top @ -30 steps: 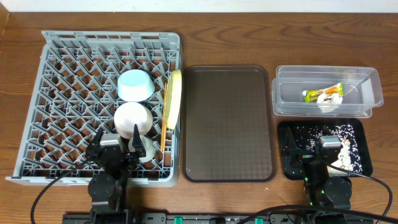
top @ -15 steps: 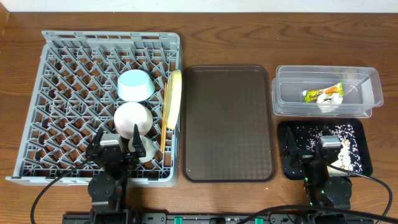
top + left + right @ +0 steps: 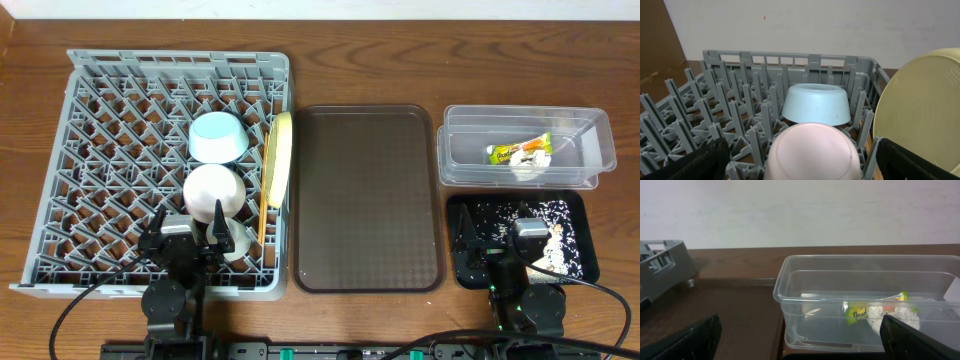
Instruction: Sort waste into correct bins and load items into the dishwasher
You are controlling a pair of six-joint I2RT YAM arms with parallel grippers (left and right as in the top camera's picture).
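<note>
The grey dish rack [image 3: 120, 120] holds a light blue bowl [image 3: 218, 137], a white bowl [image 3: 213, 190], a white cup [image 3: 237, 241], an upright yellow-green plate [image 3: 279, 155] and chopsticks [image 3: 264, 205]. In the left wrist view the white bowl [image 3: 812, 150] and blue bowl [image 3: 816, 104] are upside down, with the plate [image 3: 920, 105] at the right. The clear tub [image 3: 525, 147] holds the snack wrapper [image 3: 520, 152] and tissue [image 3: 524, 169]; the wrapper also shows in the right wrist view [image 3: 860, 313]. The black tray [image 3: 470, 215] holds food scraps [image 3: 525, 212]. My left gripper [image 3: 187, 238] is open over the rack's front. My right gripper [image 3: 497, 250] is open over the black tray.
A larger brown serving tray [image 3: 366, 196] lies between the rack and the bins, with nothing on it. The wooden table [image 3: 350, 60] runs behind everything to a white wall.
</note>
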